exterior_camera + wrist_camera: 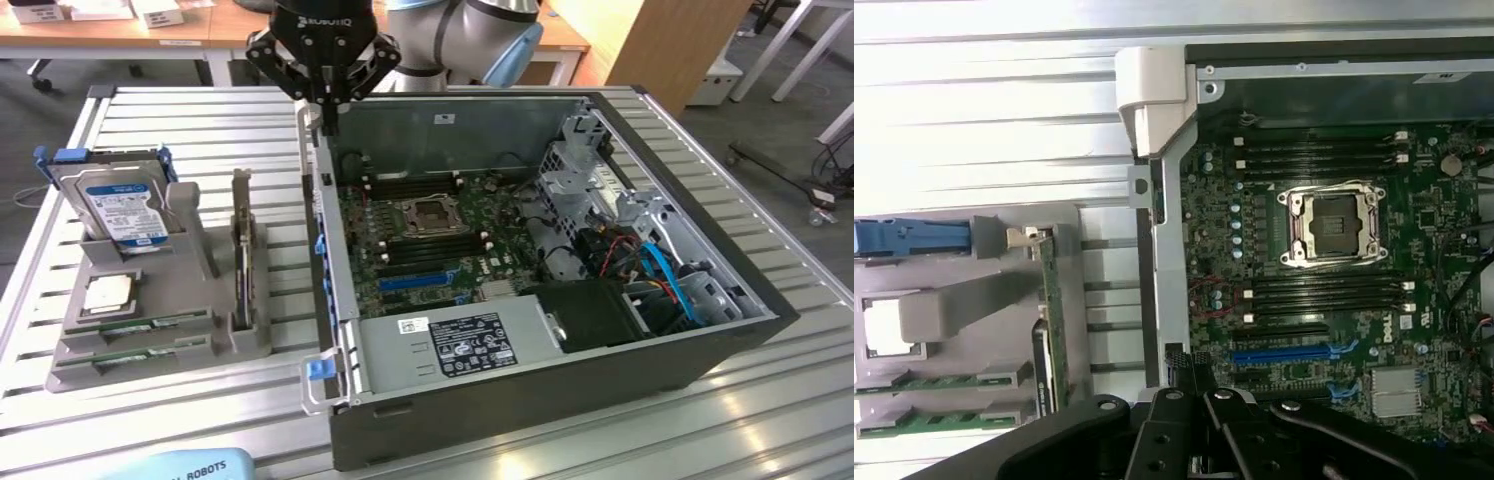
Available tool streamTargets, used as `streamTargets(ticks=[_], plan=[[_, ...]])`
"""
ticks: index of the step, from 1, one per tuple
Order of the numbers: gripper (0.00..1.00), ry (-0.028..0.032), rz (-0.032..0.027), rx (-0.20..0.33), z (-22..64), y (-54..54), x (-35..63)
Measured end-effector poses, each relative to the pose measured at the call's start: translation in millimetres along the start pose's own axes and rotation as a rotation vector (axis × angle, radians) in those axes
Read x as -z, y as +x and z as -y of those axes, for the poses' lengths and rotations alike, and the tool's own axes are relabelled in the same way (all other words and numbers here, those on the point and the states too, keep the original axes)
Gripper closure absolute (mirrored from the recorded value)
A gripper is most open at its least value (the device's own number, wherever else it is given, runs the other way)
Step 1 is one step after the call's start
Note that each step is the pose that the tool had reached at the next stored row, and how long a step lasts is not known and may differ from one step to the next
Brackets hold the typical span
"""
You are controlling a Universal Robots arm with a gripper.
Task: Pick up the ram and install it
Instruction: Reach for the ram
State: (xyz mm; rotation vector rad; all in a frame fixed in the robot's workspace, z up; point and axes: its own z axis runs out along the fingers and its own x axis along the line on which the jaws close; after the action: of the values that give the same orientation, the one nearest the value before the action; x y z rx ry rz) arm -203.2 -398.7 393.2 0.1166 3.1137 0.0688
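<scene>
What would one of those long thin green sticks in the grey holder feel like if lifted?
Probably stiff and light: the long thin green circuit-board stick is a slim flat board. Likely won't roll, since it's flat-sided. Possibly fragile, being so thin.

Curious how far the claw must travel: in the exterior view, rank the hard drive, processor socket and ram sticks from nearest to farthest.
From the gripper:
1. Processor socket, inside the case.
2. Hard drive, upright in the holder, exterior view's left.
3. Ram sticks, holder's near end.
</scene>
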Motion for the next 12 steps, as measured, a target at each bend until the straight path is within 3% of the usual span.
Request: streamTargets(ticks=[12], plan=[[0.9,-0.0001,0.0001,0.0,2.4,33.1,0.7]])
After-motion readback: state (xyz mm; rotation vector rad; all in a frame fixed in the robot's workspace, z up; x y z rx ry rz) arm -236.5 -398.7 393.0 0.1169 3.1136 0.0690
